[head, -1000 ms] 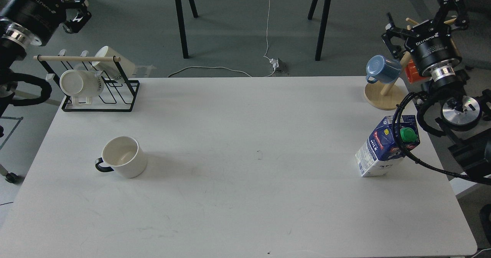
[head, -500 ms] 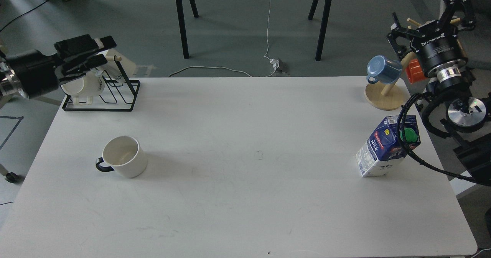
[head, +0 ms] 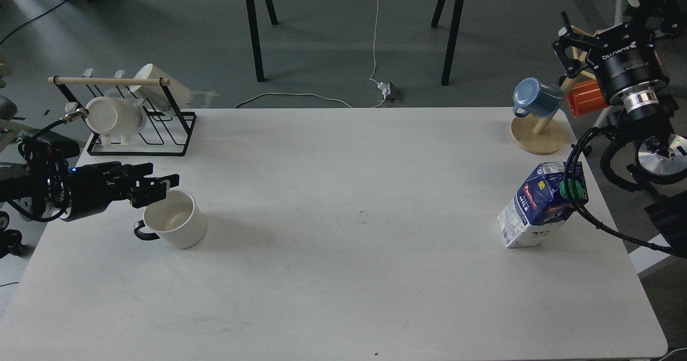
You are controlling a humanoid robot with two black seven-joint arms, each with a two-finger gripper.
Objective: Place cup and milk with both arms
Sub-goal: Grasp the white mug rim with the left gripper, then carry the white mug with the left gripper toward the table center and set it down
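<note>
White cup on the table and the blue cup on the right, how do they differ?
The white cup stands upright on the table, mouth up; the blue cup hangs tilted on a wooden stand. White has a black handle, blue a blue one. The white looks larger. Both are handled cups.

The milk carton has a red logo on its blue side, right of the cup.
</note>
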